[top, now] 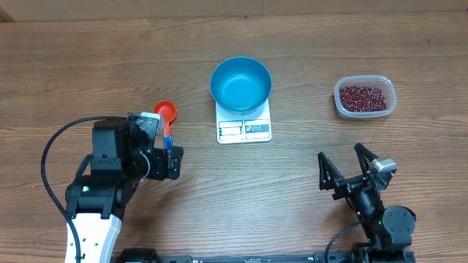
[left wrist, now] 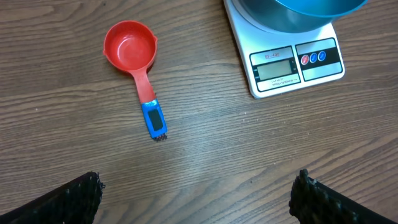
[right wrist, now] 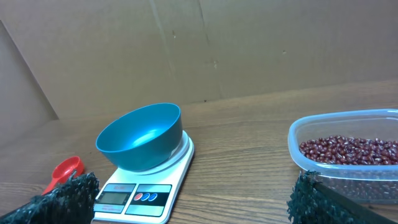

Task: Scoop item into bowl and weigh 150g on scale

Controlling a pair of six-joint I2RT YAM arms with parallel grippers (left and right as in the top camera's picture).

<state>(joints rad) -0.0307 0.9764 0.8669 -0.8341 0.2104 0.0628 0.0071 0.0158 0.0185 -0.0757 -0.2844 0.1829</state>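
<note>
The blue bowl stands on the white scale at the table's middle, and no beans show inside it. The item, dark red beans, fills a clear container at the right. A red scoop with a blue handle lies left of the scale. My left gripper is open just below the scoop's handle and holds nothing. In the left wrist view the scoop and scale lie ahead of the open left gripper. My right gripper is open below the beans, apart from them.
The clear plastic container of beans sits close to my right finger in the right wrist view. The bowl and scale lie to the left there. A cardboard wall stands behind the table.
</note>
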